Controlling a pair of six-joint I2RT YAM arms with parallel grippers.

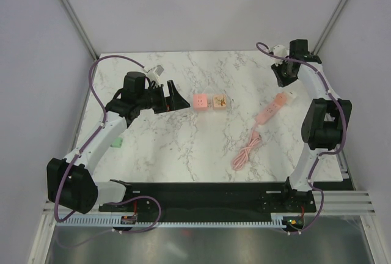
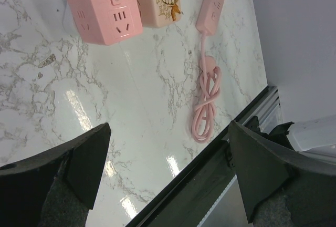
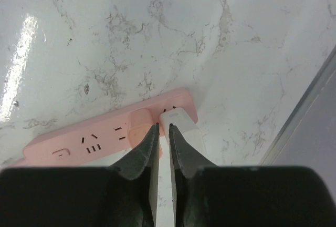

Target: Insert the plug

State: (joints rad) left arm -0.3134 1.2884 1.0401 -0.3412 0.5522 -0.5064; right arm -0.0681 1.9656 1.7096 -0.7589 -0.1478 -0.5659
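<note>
from above, the pink power strip (image 1: 273, 109) lies on the desk (image 1: 159, 148), its cord (image 1: 244, 151) coiled off its near end and a white plug (image 1: 292, 95) at its far end; a pink cube (image 1: 199, 102) and a beige cube (image 1: 219, 101) sit left of the strip. the left wrist view shows the left jaws spread fully, holding nothing; the beige cube bears a gold deer and characters too small to read. the right wrist view shows the right jaws drawn to a thin slit well above the plug and clear of it. the plug looks seated in the strip's end socket; next calls for drawing the right arm away.
</note>
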